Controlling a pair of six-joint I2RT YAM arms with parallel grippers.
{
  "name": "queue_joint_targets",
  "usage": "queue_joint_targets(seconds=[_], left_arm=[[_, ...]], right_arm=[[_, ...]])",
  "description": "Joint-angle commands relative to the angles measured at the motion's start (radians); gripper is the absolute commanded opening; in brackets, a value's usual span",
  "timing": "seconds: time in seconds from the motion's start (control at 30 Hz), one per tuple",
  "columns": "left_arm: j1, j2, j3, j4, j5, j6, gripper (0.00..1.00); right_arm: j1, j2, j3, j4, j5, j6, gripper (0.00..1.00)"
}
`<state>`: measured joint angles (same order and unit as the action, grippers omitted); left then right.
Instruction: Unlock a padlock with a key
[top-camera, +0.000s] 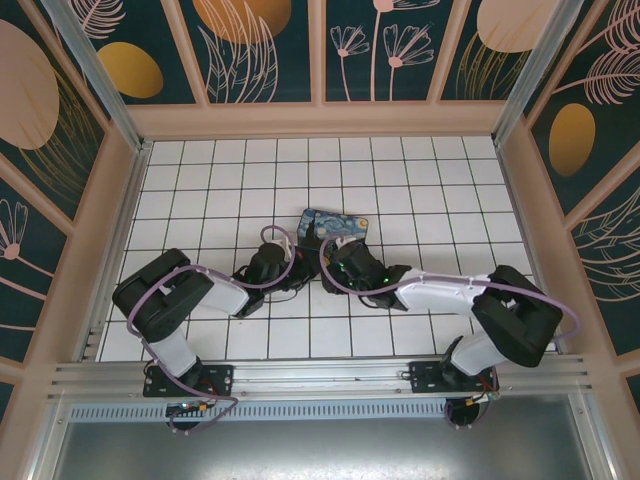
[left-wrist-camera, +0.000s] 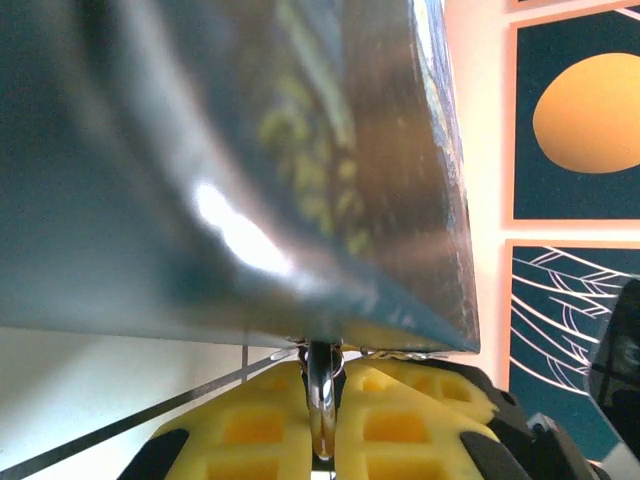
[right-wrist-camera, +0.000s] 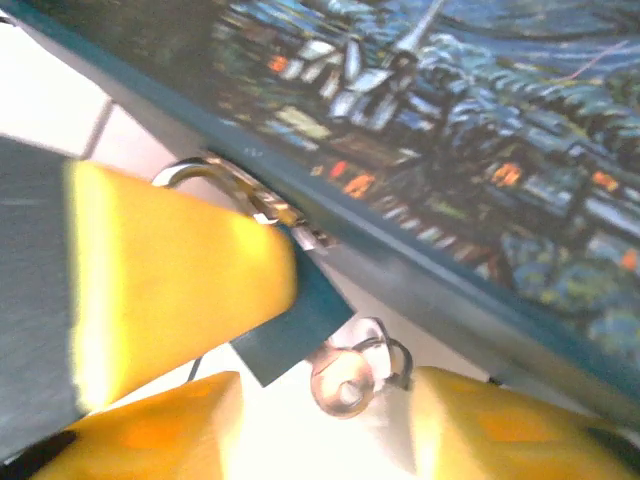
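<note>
Between the left jaws, shut tight: the silvery padlock (left-wrist-camera: 320, 415), clamped by yellow pads (left-wrist-camera: 250, 425). Just above, touching its top: the lower edge of the painted box (left-wrist-camera: 250, 150). Between the right jaws, standing apart: the key (right-wrist-camera: 340, 385) with its ring, just beneath that same box edge. Beneath both: white tiled tabletop (top-camera: 240, 180).

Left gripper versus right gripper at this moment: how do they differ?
The left gripper is shut on the padlock; the right gripper stands open, the key ungripped between its jaws. The left gripper meets the painted box at its latch, the right gripper at its near edge. Both are yellow-tipped.
</note>
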<state>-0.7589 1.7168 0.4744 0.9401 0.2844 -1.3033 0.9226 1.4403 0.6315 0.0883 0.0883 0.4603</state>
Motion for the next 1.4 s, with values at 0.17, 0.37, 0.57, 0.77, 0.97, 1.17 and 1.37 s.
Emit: queue_joint_targets(seconds=[0.17,0.37,0.57,0.77,0.97,1.17,1.37], left_arm=[[-0.009,-0.104,-0.029,-0.084,-0.014,0.063,0.48],[-0.008,-0.292,-0.024,-0.314,-0.095,0.149,0.72],[0.008,-0.386,0.088,-0.582,-0.187,0.294,0.81],[0.093,-0.275,0.283,-0.789,-0.19,0.48,0.87],[0.132,-0.172,0.477,-0.973,-0.268,0.658,0.89],[0.166,-0.127,0.542,-0.995,-0.253,0.684,0.89],[0.173,-0.105,0.571,-0.991,-0.24,0.682,0.89]], right_arm=[[-0.063,-0.112,-0.163,0.253,-0.114,0.19,0.63],[-0.138,-0.06,-0.162,0.356,-0.168,0.239,0.63],[-0.232,0.012,-0.061,0.385,-0.215,0.219,0.63],[-0.226,0.0,-0.065,0.364,-0.264,0.16,0.59],[-0.211,0.025,-0.146,0.41,-0.234,0.154,0.55],[-0.201,0.096,-0.13,0.416,-0.203,0.152,0.54],[-0.173,0.186,-0.084,0.408,-0.19,0.143,0.51]])
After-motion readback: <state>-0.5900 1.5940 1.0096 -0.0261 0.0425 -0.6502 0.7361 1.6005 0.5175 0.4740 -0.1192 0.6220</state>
